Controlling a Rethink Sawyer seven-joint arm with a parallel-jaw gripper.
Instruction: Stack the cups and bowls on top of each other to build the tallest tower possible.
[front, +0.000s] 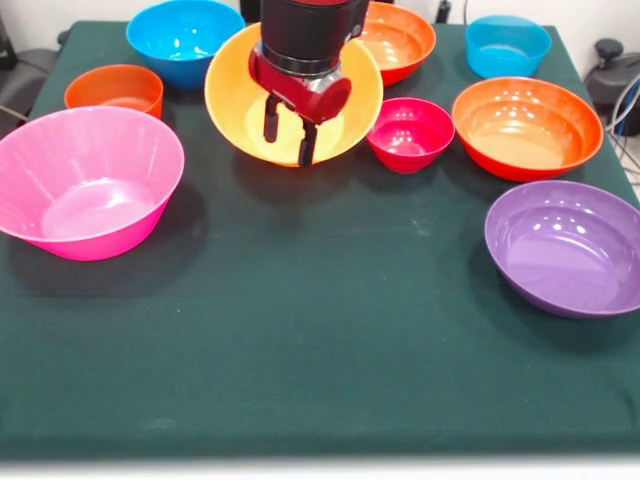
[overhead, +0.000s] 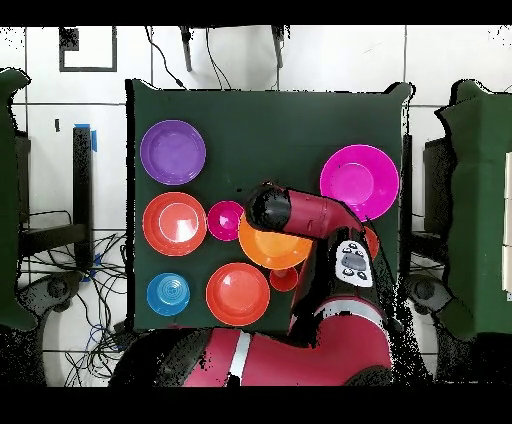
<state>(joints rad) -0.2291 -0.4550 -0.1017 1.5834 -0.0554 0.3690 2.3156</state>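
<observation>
My gripper is open at the near rim of the large yellow-orange flared bowl. The bowl sits tilted toward the front camera. In the overhead view the gripper sits at that bowl's far edge. Nothing is stacked in it. A small orange-red cup stands just behind the bowl, near the robot's base; the front view hides it. A small magenta bowl stands right beside the tilted bowl.
On the cloth stand a large pink bowl, a small orange bowl, a blue bowl, an orange-red bowl, a small blue bowl, a larger orange-red bowl and a purple bowl.
</observation>
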